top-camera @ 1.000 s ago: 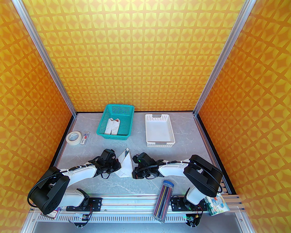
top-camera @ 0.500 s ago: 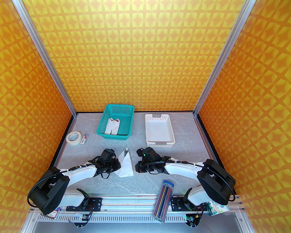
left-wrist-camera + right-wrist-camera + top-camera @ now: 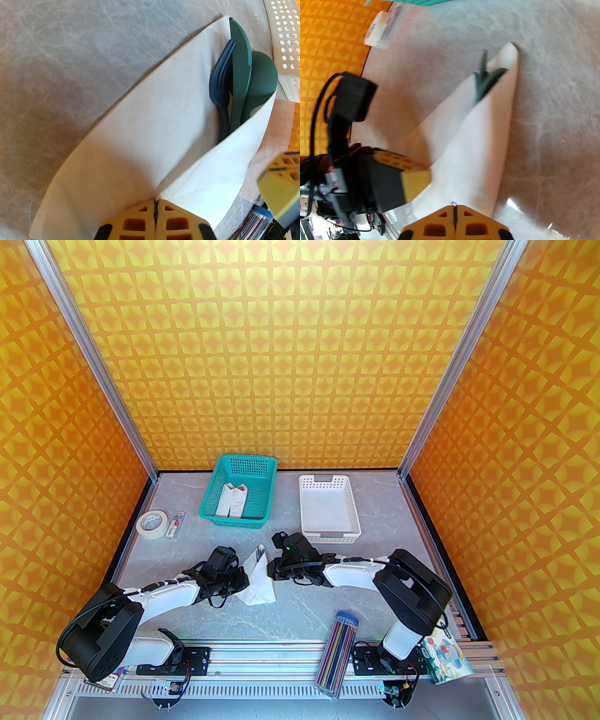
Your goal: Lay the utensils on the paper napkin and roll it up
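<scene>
Looking at the napkin (image 3: 257, 580), I see it folded into a cone on the worktop (image 3: 328, 615) between my two arms. The utensils (image 3: 240, 70) are tucked inside, with the fork, knife and spoon heads poking out at its far end. My left tool (image 3: 155, 206) is closed, pinching the napkin's near edge. My right tool (image 3: 454, 207) is closed too, with its tips at the paper's right flap; I cannot tell whether any paper is caught there. Half a second ago that right tool stood apart to the napkin's right. Now it has swung in against the cone, and its elbow has come back left. The left arm and napkin have not shifted. Beyond lie a teal basket (image 3: 213, 516), a white basket (image 3: 330, 536) and a tape roll (image 3: 152, 523). A pencil case (image 3: 340, 652) lies by the front rail, its label too small to read.
</scene>
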Action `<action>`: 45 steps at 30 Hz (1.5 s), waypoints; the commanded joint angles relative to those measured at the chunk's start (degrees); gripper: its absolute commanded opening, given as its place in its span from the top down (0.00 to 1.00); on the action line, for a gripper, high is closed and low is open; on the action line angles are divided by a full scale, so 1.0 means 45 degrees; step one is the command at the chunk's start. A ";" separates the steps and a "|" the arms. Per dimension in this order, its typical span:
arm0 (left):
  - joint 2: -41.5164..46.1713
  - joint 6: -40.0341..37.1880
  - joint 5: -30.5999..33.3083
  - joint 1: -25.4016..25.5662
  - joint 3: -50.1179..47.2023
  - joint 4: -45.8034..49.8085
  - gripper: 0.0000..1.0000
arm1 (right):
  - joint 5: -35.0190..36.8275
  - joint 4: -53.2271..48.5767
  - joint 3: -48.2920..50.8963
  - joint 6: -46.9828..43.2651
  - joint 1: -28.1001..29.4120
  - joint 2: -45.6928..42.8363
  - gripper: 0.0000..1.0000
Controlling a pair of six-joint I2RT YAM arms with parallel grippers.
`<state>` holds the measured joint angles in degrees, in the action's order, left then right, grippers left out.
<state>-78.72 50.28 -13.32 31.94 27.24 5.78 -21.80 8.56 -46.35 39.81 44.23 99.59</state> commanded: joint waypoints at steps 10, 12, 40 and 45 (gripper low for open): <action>-0.0222 -0.0256 0.0968 -0.0009 -0.0243 0.1566 1.00 | 0.0487 0.0131 -0.0034 -0.0301 -0.0121 0.0767 1.00; -0.0221 -0.0251 0.0968 0.0001 -0.0264 0.1566 1.00 | 0.0528 0.0092 0.0005 -0.0341 -0.0121 0.0892 1.00; -0.0241 -0.0256 0.0968 0.0048 -0.0230 0.1599 1.00 | -0.0496 0.0829 -0.0289 -0.0153 -0.0898 -0.0267 1.00; -0.0241 -0.0275 0.0968 0.0050 -0.0197 0.1629 1.00 | -0.1429 0.1530 -0.0811 0.0009 -0.1059 0.0676 1.00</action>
<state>-78.70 50.28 -13.17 31.94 27.33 5.93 -24.51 11.77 -48.14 38.79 39.40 100.31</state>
